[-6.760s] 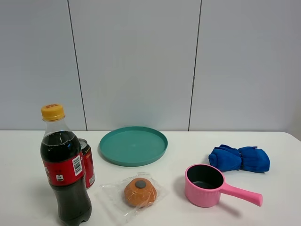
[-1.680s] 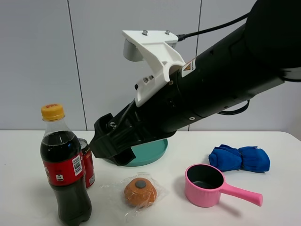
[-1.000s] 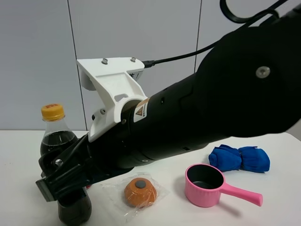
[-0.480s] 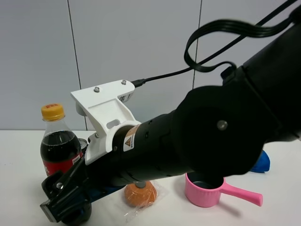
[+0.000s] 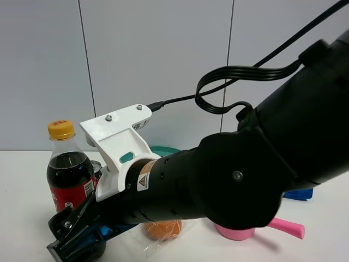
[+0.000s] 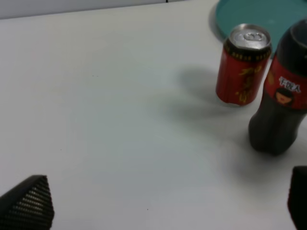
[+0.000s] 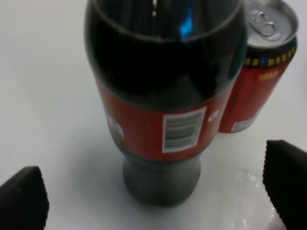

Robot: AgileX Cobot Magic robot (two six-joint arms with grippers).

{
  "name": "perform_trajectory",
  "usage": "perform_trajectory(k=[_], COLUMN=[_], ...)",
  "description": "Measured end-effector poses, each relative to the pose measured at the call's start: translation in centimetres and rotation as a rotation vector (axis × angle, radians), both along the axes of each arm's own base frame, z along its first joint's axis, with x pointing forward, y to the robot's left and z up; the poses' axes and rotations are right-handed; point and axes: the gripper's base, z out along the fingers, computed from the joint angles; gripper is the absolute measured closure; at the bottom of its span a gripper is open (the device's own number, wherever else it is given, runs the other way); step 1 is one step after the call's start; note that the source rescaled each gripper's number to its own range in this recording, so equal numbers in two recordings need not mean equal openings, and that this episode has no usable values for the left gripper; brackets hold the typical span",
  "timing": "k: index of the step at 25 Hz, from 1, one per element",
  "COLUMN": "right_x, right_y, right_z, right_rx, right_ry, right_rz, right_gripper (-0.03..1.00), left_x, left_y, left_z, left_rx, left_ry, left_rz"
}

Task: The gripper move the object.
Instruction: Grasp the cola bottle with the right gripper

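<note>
Cola bottle (image 5: 66, 173) upright on counter (image 5: 16, 185), lower left of high view. Yellow cap, red label, dark fill up to the shoulder. Base hidden there behind right claw (image 5: 73, 243).

Right wrist view: bottle (image 7: 158, 96) squarely between the two black fingertips (image 7: 21, 201), barcode side of the label facing the camera. Right claw (image 7: 153, 191) spread wide, one tip on each side of the bottle, clear counter showing between each tip and the plastic. No contact, nothing gripped.

Red can (image 7: 254, 72) just beside the bottle on its far side, upright, silver top with pull tab. Touching or a hair apart: cannot tell.

Left wrist view: same pair, bottle (image 6: 283, 105) and can (image 6: 242, 64), well ahead of left claw (image 6: 163, 201). That claw also spread open, empty, high over bare counter. Teal plate (image 6: 259, 14) just past the can.

High view, moving right: big black arm across most of the frame, white bracket (image 5: 122, 142) on top, black cable (image 5: 245, 82) looping above. Wrapped bun (image 5: 163, 230) at bottom centre, half under the arm. Pink pan (image 5: 286, 226) at lower right, mostly covered. Sliver of blue cloth (image 5: 299, 193) above its handle.
</note>
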Motion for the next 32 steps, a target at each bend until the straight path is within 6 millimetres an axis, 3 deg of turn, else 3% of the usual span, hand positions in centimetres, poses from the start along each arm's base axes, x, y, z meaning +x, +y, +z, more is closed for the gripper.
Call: perform_trajectory(k=[7, 21, 26, 32], right_x=[0.3, 0.8, 0.8, 1.4], right_y=[0.3, 1.1, 1.2, 2.9], right_z=[-0.9, -0.7, -0.8, -0.6], right_rx=[0.02, 0.086, 0.104, 0.122], right_ry=[-0.028, -0.057, -0.041, -0.04], right_rz=[-0.011, -0.014, -0.016, 0.011], right_gripper=[0.22, 0.22, 0.29, 0.31], left_x=[0.0, 0.0, 0.0, 0.0], left_y=[0.0, 0.0, 0.0, 0.0], left_z=[0.0, 0.0, 0.0, 0.0], left_rx=[0.0, 0.001, 0.001, 0.001], left_ry=[0.0, 0.0, 0.0, 0.0], left_rz=[0.0, 0.001, 0.001, 0.001])
